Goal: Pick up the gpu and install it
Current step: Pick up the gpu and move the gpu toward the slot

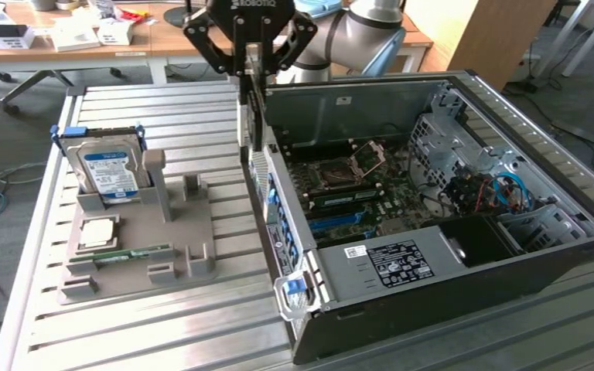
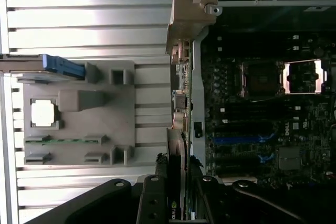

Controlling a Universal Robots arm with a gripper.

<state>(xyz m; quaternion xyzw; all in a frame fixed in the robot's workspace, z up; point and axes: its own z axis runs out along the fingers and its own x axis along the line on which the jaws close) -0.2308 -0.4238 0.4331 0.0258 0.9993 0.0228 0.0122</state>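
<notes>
We have the hand (image 1: 251, 68) closed partway on the gpu (image 1: 245, 116), with a finger (image 2: 152, 198) pressed on each flat face and the card hanging straight down. The gpu is over the case (image 1: 462, 286) at its wall (image 1: 276, 224) on the exterior view's left, with its lower end about level with the rim; we can't tell whether it touches. From the wrist, the hand (image 2: 177, 187) sits at one end of the card and the gpu (image 2: 181, 77) runs along that wall, with the grey tray (image 2: 79, 129) on one side and the motherboard (image 2: 262, 129) on the other. The case top is fully open. The blue slots (image 1: 343, 224) lie just inside the wall, with the CPU socket (image 1: 343, 166) beyond them, and the drive cage (image 1: 462, 147) and blue cables (image 1: 503, 189) are well apart at the far side. The grey power supply (image 1: 472, 239) bounds the slot area towards the front. A strip of bare table (image 1: 230, 309) separates the case from the tray (image 1: 173, 232), which holds an upright hard drive (image 1: 111, 170) and a green memory stick (image 1: 132, 253). The card itself is thin and dark, seen edge-on (a sliver in both views). It has a silver metal bracket (image 2: 189, 24) at the end away from the hand, ports along its edge, and a small green logo near the grip.
</notes>
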